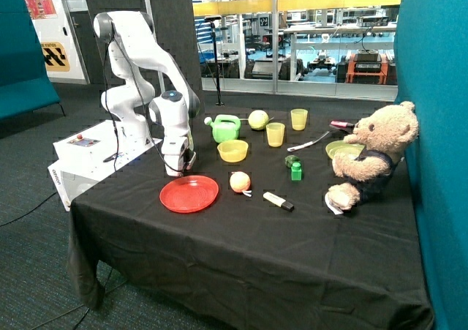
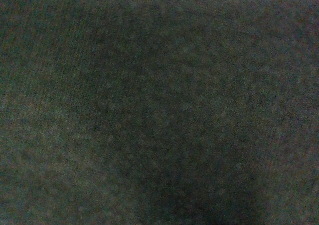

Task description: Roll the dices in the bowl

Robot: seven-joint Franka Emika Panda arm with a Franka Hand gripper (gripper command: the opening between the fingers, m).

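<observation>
Counts, outside view: 1 white arm w/ gripper down at the black tablecloth, just behind the far rim of the red plate; can't tell whether it is released, clenched or holding anything. Taking the red plate as landmark: 1 yellow bowl behind it toward the table's middle; 1 green watering can further back behind that bowl; 1 pale green ball beside the can; 2 yellow cups, one nearer the plate, the other further off; 1 peach-coloured round fruit just beside the plate on the bear side; 1 marker past the fruit; 1 green block w/ a dark green bit touching it behind; 1 teddy bear sitting well apart at the far edge; 1 yellow-green plate by the bear; 1 white spoon near that plate. Dice: none visible anywhere, incl. in the bowl, so can't say where they are. Wrist view gives only dark cloth, no objects, no gripper parts; all the counts come from the outside view alone.
</observation>
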